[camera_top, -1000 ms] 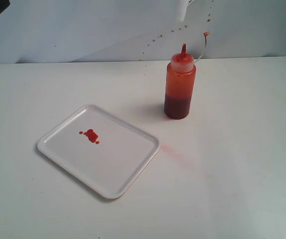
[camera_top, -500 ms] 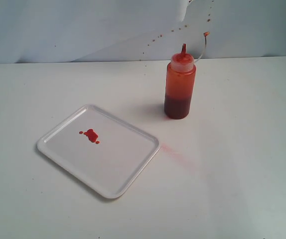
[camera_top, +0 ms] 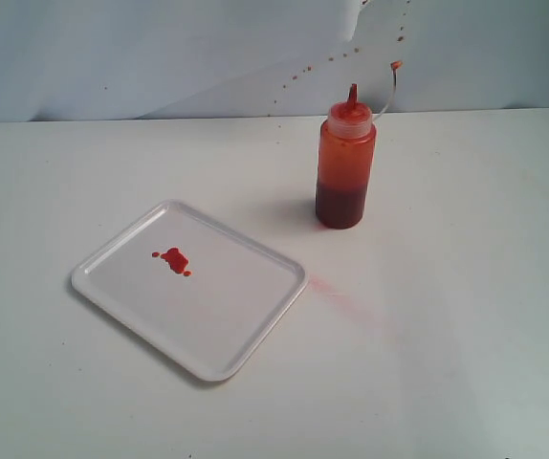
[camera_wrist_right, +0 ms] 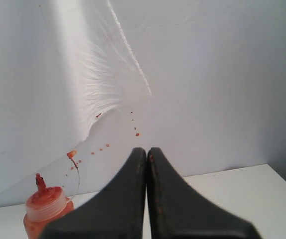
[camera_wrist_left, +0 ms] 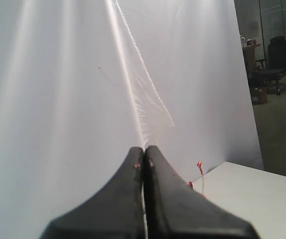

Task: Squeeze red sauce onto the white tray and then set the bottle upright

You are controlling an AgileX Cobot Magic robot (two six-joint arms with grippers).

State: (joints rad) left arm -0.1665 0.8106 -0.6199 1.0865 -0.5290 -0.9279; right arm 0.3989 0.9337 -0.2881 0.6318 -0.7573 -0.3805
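Observation:
The bottle (camera_top: 345,167) stands upright on the table behind the white tray's far right side, orange-red with a darker lower part and a pointed red cap; its top (camera_wrist_right: 45,201) also shows in the right wrist view. The white tray (camera_top: 219,316) lies flat at front left, holding a small blob of red sauce (camera_top: 174,259) near its far left part. My left gripper (camera_wrist_left: 144,152) is shut and empty, raised toward the white backdrop. My right gripper (camera_wrist_right: 147,152) is shut and empty too, held back from the bottle. Neither gripper appears in the exterior view.
A faint pink smear (camera_top: 337,293) marks the table right of the tray. Small red splatter dots (camera_top: 330,59) speckle the white backdrop behind the bottle. A thin tether with a red cap tip (camera_top: 395,66) curves up from the bottle.
A dark arm part at the exterior view's upper left corner a second ago has left the frame. Bottle, tray and sauce have not moved.

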